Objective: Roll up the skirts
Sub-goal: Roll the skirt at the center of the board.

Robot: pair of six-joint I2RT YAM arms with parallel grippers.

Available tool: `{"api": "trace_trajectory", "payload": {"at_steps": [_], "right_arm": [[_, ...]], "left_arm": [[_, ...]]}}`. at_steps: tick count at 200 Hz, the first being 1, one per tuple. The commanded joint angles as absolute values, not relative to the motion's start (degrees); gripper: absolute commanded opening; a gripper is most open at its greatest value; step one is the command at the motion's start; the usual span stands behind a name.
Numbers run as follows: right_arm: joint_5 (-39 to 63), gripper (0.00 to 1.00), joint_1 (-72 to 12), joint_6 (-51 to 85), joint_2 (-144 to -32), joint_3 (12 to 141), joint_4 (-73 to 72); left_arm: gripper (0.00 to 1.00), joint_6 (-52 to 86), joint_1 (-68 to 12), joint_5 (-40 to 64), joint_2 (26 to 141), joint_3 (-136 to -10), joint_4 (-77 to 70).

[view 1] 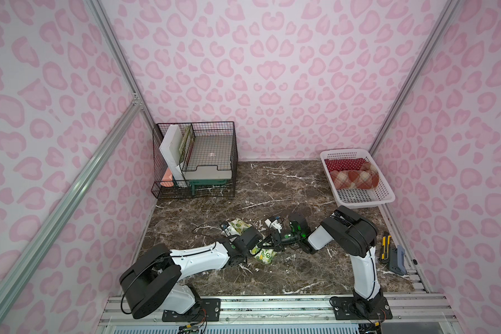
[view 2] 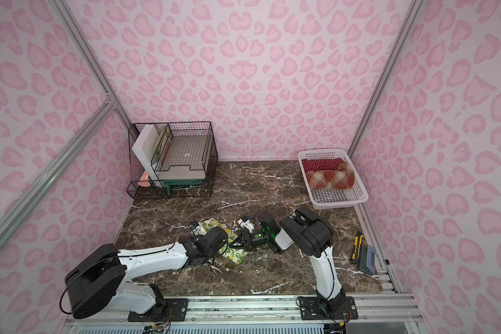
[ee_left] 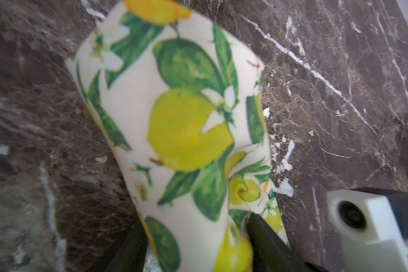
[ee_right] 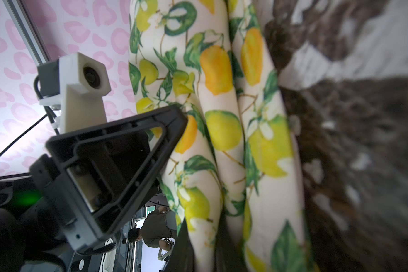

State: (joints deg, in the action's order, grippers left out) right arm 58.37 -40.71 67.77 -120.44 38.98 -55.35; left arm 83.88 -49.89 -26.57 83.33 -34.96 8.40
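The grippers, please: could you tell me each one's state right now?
Left gripper: straddling the lemon skirt; grip cannot be told.
Right gripper: closed on the lemon skirt.

Left gripper (ee_left: 193, 233) and right gripper (ee_right: 201, 256) tip to tip at the lemon skirt (view 1: 264, 254): each blocks the other's way forward. On their far side, marble table (view 1: 272, 188) open up to wire rack (view 1: 234, 162) and white basket (view 1: 365, 202). Behind right gripper, at the table edge: box cutter (view 1: 385, 248), grey tool (view 1: 397, 260).
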Motion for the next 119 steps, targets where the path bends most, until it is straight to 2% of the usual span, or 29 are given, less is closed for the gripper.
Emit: {"api": "trace_trajectory", "payload": {"at_steps": [1,40,58,62,66,67,75,88,94,119], "right_arm": [[50.2,0.0,-40.4,66.0,-121.1,37.8,-39.8],[50.6,0.0,-40.4,65.9,-119.9,37.7,-39.8],[50.8,0.0,-40.4,66.1,-119.3,37.5,-40.0],[50.8,0.0,-40.4,66.1,-119.2,37.4,-40.0],[50.8,0.0,-40.3,66.1,-119.1,37.5,-40.0],[50.8,0.0,-40.3,66.0,-119.1,37.4,-40.0],[51.1,0.0,-40.3,66.2,-119.0,37.4,-40.3],[51.1,0.0,-40.3,66.4,-118.8,37.2,-40.3],[51.0,0.0,-40.3,66.3,-118.8,37.1,-40.3],[50.3,0.0,-40.0,65.6,-117.9,36.8,-39.1]], "left_arm": [[0.7,84.6,-49.7,-26.2,86.6,-36.3,8.1],[0.69,86.5,-49.5,-24.7,94.5,-37.6,9.4],[0.62,86.2,-49.5,-23.5,98.0,-38.8,9.4],[0.58,86.0,-49.4,-23.4,98.4,-38.7,8.8],[0.5,85.4,-49.4,-23.5,98.7,-38.5,7.8],[0.42,85.2,-49.4,-23.5,98.9,-38.5,7.5],[0.22,84.7,-49.4,-23.6,99.2,-38.6,6.9],[0.05,82.7,-49.4,-23.6,99.5,-38.9,5.5],[0.0,82.0,-49.4,-23.6,99.6,-39.1,5.2],[0.0,80.1,-49.2,-24.2,98.5,-38.3,2.7]]}}
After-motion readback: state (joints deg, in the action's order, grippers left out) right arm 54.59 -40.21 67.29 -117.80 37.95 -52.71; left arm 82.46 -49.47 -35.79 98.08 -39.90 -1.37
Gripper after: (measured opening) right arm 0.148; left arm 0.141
